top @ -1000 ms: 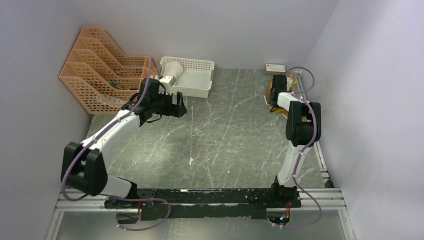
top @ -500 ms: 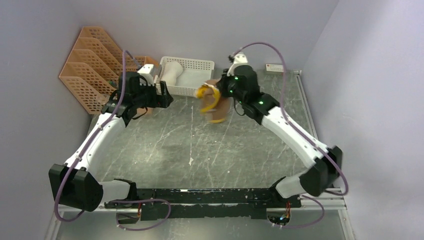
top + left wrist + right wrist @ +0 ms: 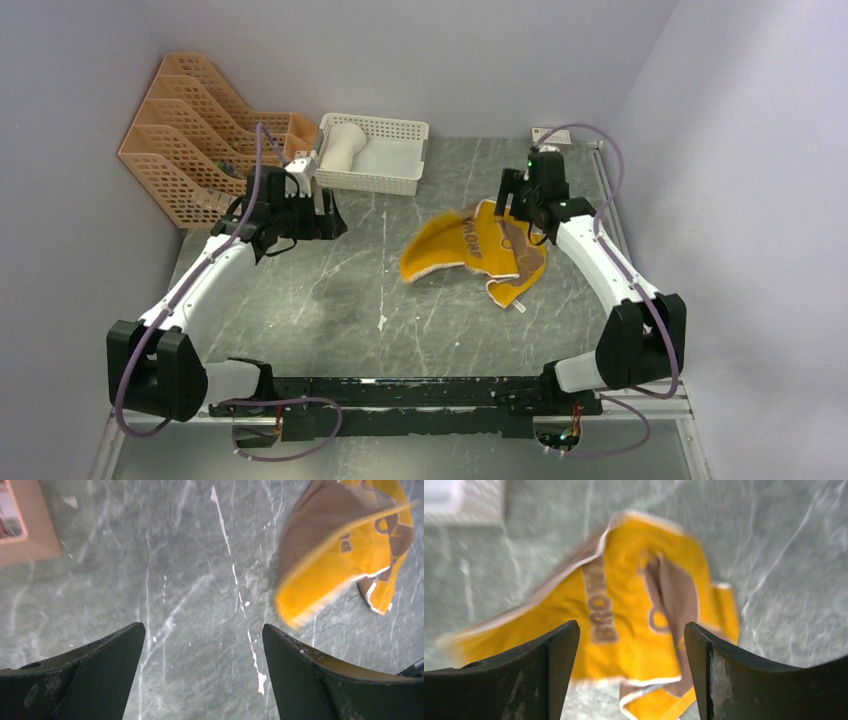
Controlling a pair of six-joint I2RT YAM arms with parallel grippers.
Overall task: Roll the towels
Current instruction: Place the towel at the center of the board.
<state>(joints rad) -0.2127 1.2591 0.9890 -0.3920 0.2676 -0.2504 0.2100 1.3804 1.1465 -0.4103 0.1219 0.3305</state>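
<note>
By my reading, you were at the start of the second roll. The brown and mustard towel [image 3: 470,252] lay loose and rumpled on the table [image 3: 340,300], right of centre, partly folded over itself, neither flat nor rolled. Your right hand [image 3: 630,630] hung well above its far right edge, fingers apart with nothing between them. Your left hand [image 3: 202,630] stood wide apart too, empty, over bare table well clear of the cloth. I'd judge the next move called for smoothing the towel flat before any edge was turned over, one hand pinning a corner while the other drew the opposite edge out. The doubled-up flap on the right would likely have spoiled a roll begun as it lay. As for containers, the white lattice basket [image 3: 385,183] at the back held the cream towel [image 3: 342,145], rolled by the look of it and propped at the left end. The orange file racks [image 3: 190,150] beside it held small dark items too indistinct to name.
</note>
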